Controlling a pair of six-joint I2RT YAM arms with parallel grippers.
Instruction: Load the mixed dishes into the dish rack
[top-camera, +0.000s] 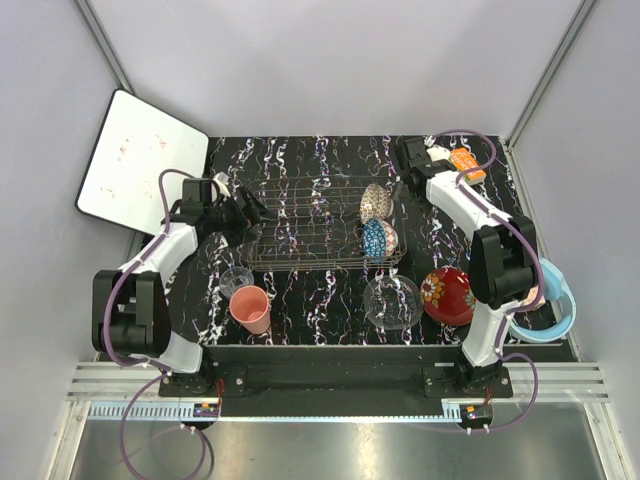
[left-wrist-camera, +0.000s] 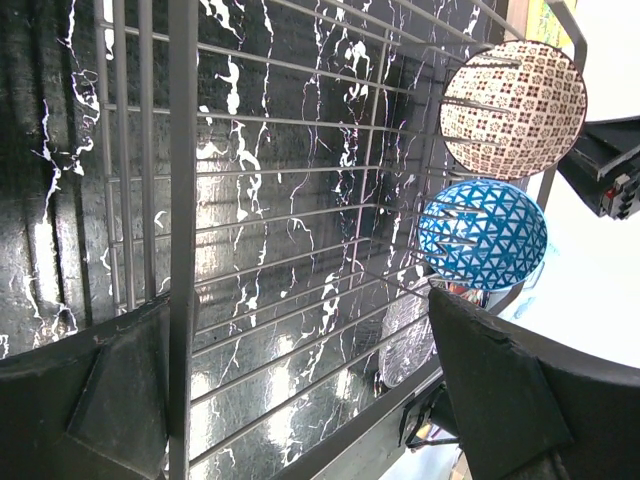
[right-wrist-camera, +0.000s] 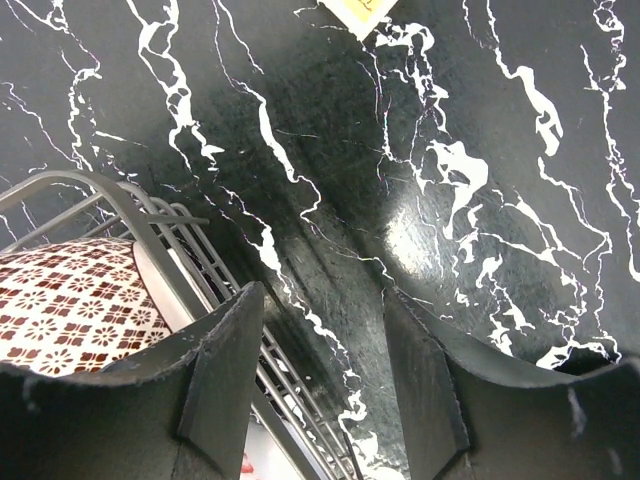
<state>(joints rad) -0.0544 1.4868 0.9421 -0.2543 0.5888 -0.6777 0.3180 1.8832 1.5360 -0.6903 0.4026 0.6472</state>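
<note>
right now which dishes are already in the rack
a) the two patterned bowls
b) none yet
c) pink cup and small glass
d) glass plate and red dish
A: the tan-red bowl and blue bowl stand on edge at the right end of the rack, while the pink cup, glass, glass plate and red dish lie outside it, in front.

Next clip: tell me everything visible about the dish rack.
The dish rack is a rectangular, see-through grid of thin dark wire, lying flat mid-table on the black marbled tabletop. Its right end holds the tan-red patterned bowl and the blue patterned bowl on edge; the rest is bare. The open left gripper straddles a bar at its left end.
</note>
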